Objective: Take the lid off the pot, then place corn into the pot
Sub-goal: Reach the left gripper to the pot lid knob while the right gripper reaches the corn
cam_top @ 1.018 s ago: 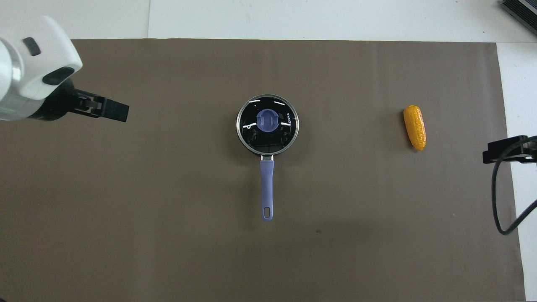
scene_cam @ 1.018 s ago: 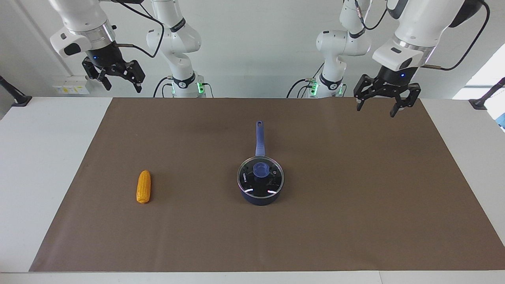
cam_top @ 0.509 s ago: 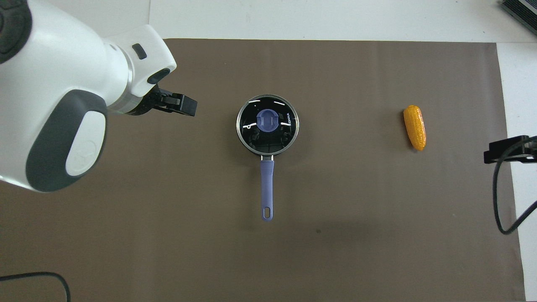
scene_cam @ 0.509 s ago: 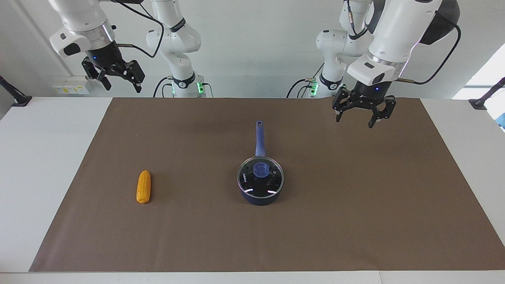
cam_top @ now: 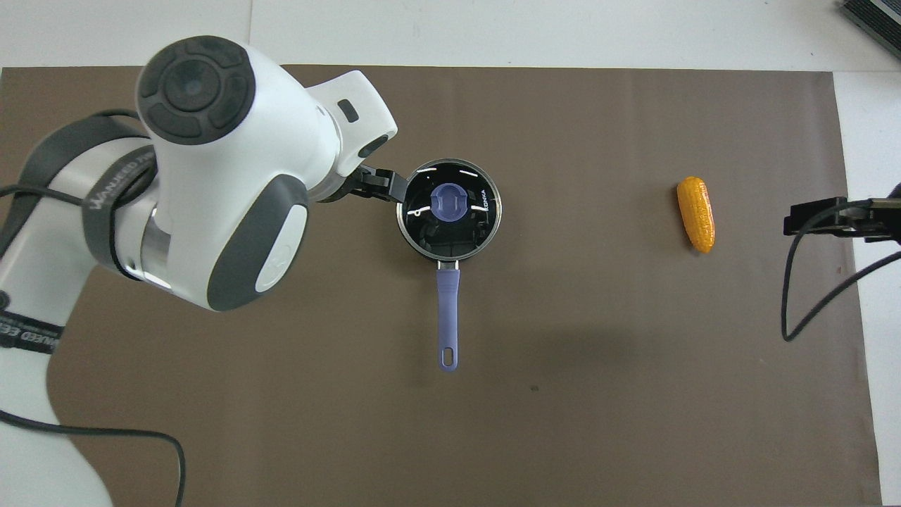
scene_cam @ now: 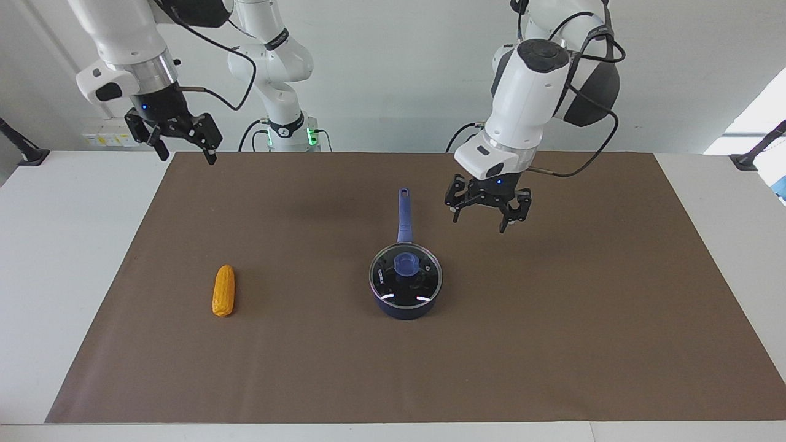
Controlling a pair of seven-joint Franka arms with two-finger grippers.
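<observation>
The navy pot [scene_cam: 402, 310] stands mid-mat, its long blue handle [scene_cam: 403, 215] pointing toward the robots. The glass lid [scene_cam: 406, 265] with its blue knob sits on the pot. It also shows in the overhead view [cam_top: 449, 203]. The corn [scene_cam: 223, 290] lies on the mat toward the right arm's end, well apart from the pot; it also shows in the overhead view [cam_top: 695, 213]. My left gripper [scene_cam: 483, 219] is open and empty in the air, over the mat beside the pot's rim. My right gripper [scene_cam: 186, 155] is open and empty, high over the mat near its side edge.
A brown mat [scene_cam: 552, 344] covers most of the white table [scene_cam: 55, 258]. In the overhead view the left arm's white body [cam_top: 211, 183] hides the mat at its end. A black cable [cam_top: 795, 296] hangs by the right gripper.
My left gripper has swung in from its end of the table and come down toward the pot. My right gripper has shifted a little. Pot, lid and corn have not moved.
</observation>
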